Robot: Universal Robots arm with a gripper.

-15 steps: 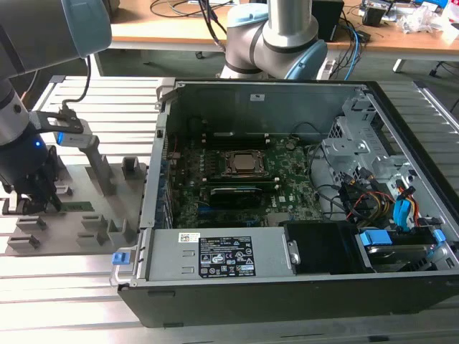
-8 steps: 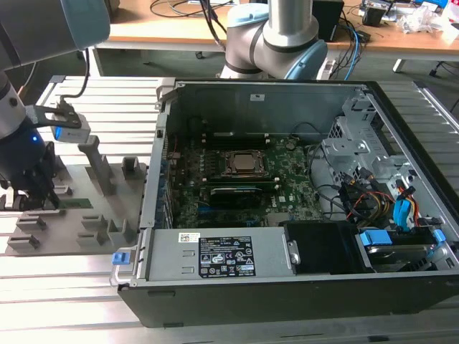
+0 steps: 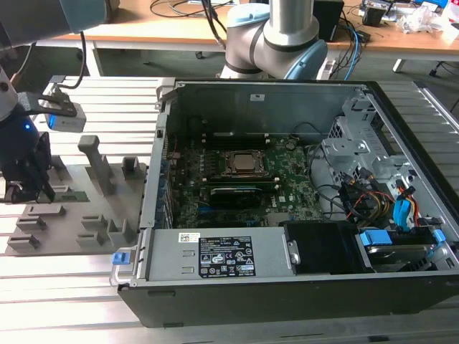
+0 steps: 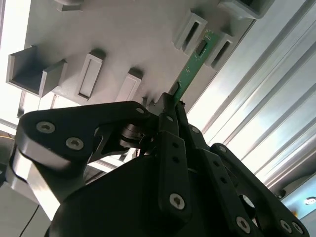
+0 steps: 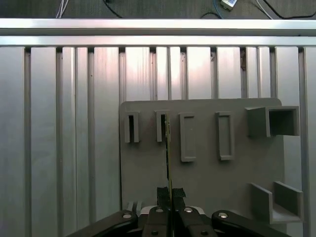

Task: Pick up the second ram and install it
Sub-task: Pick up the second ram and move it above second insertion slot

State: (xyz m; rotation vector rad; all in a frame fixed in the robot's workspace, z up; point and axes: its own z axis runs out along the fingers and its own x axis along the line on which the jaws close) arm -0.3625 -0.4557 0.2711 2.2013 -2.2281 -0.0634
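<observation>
Item: second ram (image 4: 195,60), grasped at one end by the clenched hand (image 4: 173,102), its far end lying between two slot holders of the grey fixture plate (image 4: 123,44). Risk judged: with so narrow a hold, the stick could be tilted or snagged against a holder wall and pulled loose.

Directly under the claw (image 3: 27,192) lies a flat grey plastic holder tray (image 5: 207,182) with upright rectangular pockets (image 5: 224,136), resting on the ribbed silver aluminium tabletop (image 5: 59,123). Well apart from the claw, towards the exterior view's right, stands an open black metal computer case (image 3: 287,301). Inside it I see a large green motherboard (image 3: 290,190), a square metal processor socket (image 3: 246,163), a silver power supply box (image 3: 168,251) and a tangle of coloured cables (image 3: 373,204). Beyond the case runs a wooden desk (image 3: 179,32).
</observation>
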